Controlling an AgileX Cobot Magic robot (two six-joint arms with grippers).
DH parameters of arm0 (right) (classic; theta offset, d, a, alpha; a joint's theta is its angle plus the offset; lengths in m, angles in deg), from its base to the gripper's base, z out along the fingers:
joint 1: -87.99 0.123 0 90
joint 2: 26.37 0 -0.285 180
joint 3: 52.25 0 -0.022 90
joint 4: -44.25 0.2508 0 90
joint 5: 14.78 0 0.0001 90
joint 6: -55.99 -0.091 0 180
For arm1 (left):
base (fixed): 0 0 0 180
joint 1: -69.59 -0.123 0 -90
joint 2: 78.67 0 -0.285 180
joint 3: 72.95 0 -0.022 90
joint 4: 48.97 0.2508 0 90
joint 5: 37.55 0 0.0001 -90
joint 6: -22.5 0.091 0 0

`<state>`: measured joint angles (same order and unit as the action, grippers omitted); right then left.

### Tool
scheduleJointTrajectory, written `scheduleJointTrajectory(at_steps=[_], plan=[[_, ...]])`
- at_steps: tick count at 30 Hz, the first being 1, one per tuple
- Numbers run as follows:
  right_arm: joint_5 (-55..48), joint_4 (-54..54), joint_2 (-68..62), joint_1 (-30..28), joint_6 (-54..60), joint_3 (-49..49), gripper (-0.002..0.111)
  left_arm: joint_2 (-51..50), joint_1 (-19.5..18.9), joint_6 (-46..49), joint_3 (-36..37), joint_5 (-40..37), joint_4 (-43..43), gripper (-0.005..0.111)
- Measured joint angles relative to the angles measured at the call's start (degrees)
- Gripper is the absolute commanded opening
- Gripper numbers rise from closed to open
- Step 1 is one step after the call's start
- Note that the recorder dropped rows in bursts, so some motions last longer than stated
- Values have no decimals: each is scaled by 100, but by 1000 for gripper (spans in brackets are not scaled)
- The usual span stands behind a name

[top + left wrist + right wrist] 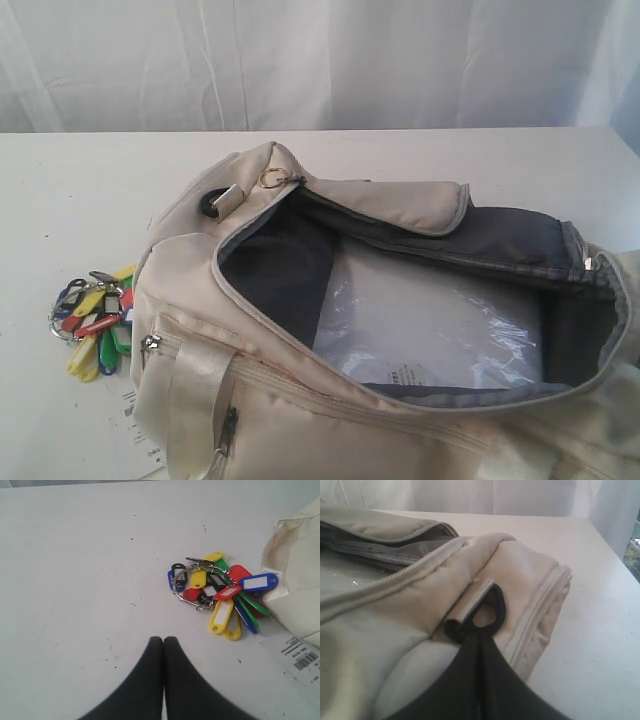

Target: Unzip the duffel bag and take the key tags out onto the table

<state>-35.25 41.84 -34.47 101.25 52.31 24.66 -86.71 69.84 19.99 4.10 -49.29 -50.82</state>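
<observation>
Exterior view: the duffel bag [300, 420] lies unzipped mid-table, flap folded back over a clear plastic packet [430, 320]. The key tags [95, 318] rest on the table [80, 190] just beside the bag's end, toward the left edge.

Left wrist view: the left gripper [163, 640], nearly closed, hovers near the tags and a barcode label [300, 657].

Right wrist view: the right gripper [480, 636], fingers together, meets a black ring [499, 611] on the bag's end; whether it pinches the ring cannot be told.
</observation>
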Motion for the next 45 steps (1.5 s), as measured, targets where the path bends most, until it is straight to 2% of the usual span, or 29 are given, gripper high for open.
scheduleJointTrajectory(at_steps=[9,45], plan=[[0,0,0,300,0,0,0,0,0,0,0,0,0,0],[0,0,0,300,10,0,0,0,0,0,0,0,0,0]])
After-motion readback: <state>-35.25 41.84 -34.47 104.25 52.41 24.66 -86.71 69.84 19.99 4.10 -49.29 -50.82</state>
